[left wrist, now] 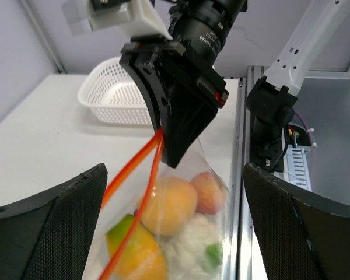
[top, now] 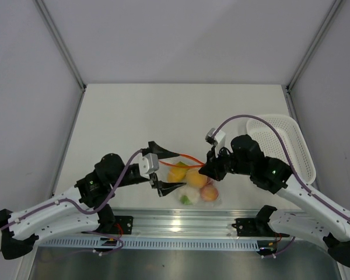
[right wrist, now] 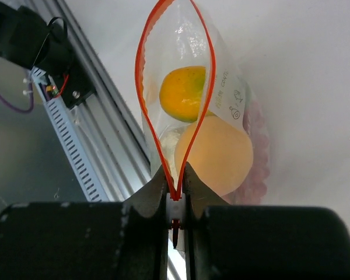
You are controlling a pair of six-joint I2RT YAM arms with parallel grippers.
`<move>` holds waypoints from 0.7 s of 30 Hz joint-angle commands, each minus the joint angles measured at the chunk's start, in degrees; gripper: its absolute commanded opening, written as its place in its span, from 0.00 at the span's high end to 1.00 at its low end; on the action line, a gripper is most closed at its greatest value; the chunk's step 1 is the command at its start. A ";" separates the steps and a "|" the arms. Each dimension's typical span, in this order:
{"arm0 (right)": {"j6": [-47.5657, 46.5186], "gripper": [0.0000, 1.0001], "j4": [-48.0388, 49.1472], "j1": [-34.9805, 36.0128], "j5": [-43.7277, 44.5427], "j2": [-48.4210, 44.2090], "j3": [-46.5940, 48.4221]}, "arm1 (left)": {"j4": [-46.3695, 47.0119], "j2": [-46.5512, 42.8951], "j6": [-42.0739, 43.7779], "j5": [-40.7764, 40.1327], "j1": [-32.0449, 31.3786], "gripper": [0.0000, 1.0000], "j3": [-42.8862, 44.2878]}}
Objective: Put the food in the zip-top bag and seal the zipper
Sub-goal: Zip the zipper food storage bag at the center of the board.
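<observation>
1. Red-orange zipper gapes in a long loop just ahead of my right hand, which is clenched on the strip's near end.
2. My left hand is released, its fingers spread wide on either side of the zip-top bag's opposite end and gripping nothing.
3. The food is inside. An orange toy fruit and a peach-coloured one sit just beyond my right fingertips, with a white-green vegetable piece beside them. The bag's bottom appears to rest on the tabletop between my two hands.
4. I judge loading done and sealing in hand, with the mouth not yet closed.
5. Next, I reckon my left hand must move in, still open, beside my right and pinch both strands together there. The floppy plastic could buckle.
</observation>
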 commanded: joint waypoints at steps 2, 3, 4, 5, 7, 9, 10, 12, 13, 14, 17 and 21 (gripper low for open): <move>-2.67 1.00 -3.25 0.16 -7.10 -1.08 2.91 | 8.91 0.57 8.17 5.43 -0.33 0.01 -2.83; -3.20 1.00 -3.77 0.07 -7.54 -1.17 2.91 | 9.18 1.71 10.10 5.79 -0.33 0.01 -2.57; -3.29 1.00 -4.21 0.07 -7.98 -1.25 2.99 | 10.14 2.24 11.16 6.14 -0.33 0.01 -2.57; -3.46 1.00 -4.56 0.16 -8.68 -1.25 3.00 | 10.75 2.77 12.22 6.93 -0.33 0.01 -2.65; -3.90 1.00 -5.53 0.16 -8.86 -1.34 3.17 | 11.03 5.05 15.38 8.25 -0.33 0.00 -2.57; -4.43 1.00 -6.23 0.07 -8.86 -1.60 3.26 | 9.97 7.16 17.92 9.22 -0.33 0.01 -1.26; -4.61 1.00 -6.41 0.07 -8.95 -1.69 3.26 | 9.71 9.78 18.81 9.39 -0.33 0.00 -0.29; -4.87 1.00 -6.94 0.07 -8.51 -1.52 3.70 | 8.83 12.60 20.74 10.71 -0.33 0.01 1.46; -5.13 1.00 -7.11 0.07 -8.33 -1.43 3.96 | 8.39 15.40 21.36 11.24 -0.24 0.00 2.17; -5.22 1.00 -7.55 0.07 -8.25 -1.08 4.40 | 6.82 16.82 21.89 13.33 0.11 0.00 2.79; -5.22 1.00 -7.82 0.07 -7.98 -1.08 4.67 | 5.32 22.00 22.51 18.61 1.07 0.01 5.95; -5.49 1.00 -8.17 -0.10 -7.98 -1.52 4.58 | 4.16 26.76 23.03 23.36 3.09 0.02 9.12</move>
